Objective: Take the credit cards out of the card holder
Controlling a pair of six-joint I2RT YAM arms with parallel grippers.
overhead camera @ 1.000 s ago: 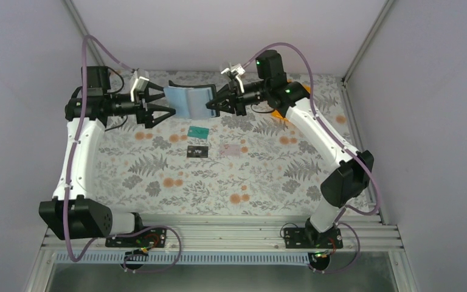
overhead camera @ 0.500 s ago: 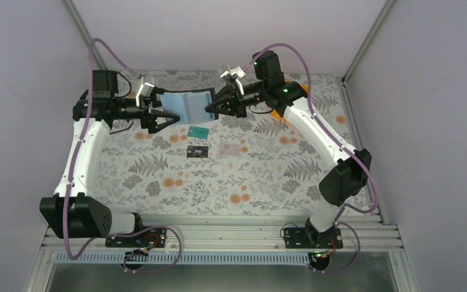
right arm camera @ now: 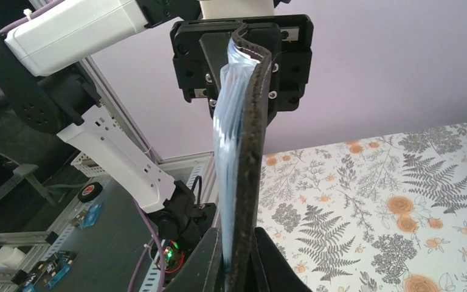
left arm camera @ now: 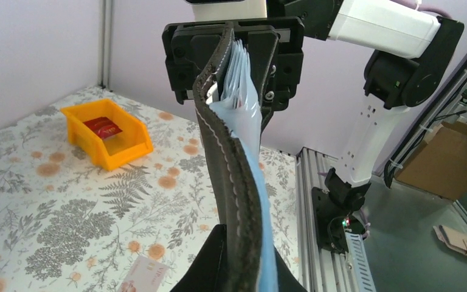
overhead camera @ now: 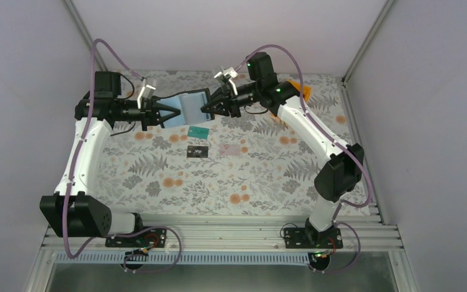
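Note:
The black card holder (overhead camera: pixel 188 106) hangs unfolded above the back of the table, its bluish clear sleeves facing the front. My left gripper (overhead camera: pixel 169 112) is shut on its left edge and my right gripper (overhead camera: pixel 208 108) is shut on its right edge. In the left wrist view the stitched holder (left arm camera: pixel 231 158) runs edge-on from my left gripper (left arm camera: pixel 246 255), with a light blue layer on its inner side. The right wrist view shows the holder (right arm camera: pixel 252 152) pinched in my right gripper (right arm camera: pixel 238 243). A teal-green card (overhead camera: pixel 199 131), a black card (overhead camera: pixel 197 151) and a pale pink card (overhead camera: pixel 233 149) lie on the table below.
An orange bin (left arm camera: pixel 106 131) holding a red card (left arm camera: pixel 102 126) stands at the back right, partly behind the right arm (overhead camera: pixel 301 91). The teal-green card lies just under the holder. White walls enclose the floral table on three sides.
My left gripper moved right, onto the holder's left edge, and closed on it. The right gripper kept its hold and shifted slightly left with the holder.

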